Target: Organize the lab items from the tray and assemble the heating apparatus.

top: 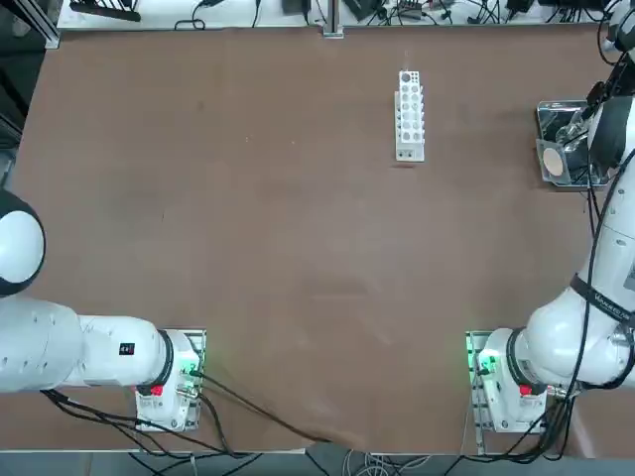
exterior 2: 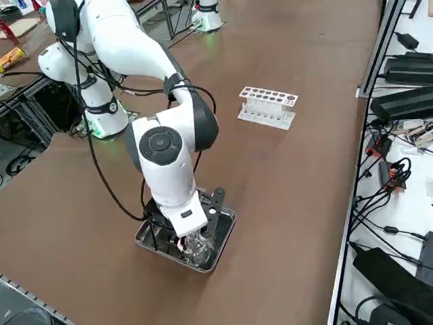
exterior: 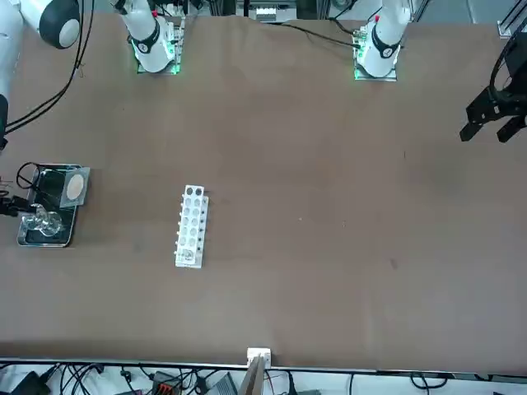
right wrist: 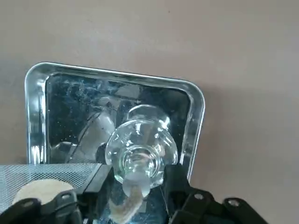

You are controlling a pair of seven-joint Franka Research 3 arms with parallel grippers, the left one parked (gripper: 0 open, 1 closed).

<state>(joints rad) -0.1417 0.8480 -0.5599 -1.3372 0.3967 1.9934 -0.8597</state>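
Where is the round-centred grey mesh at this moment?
In the front view, the grey mesh lies at the picture's left, over the metal tray's rim, beside the glass piece.

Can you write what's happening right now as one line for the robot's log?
right gripper: at glass piece, fingers apart | glass piece: in tray | mesh: over tray edge | rack: on table

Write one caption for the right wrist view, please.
Right gripper, fingers apart at the glass piece, over the metal tray; mesh alongside.
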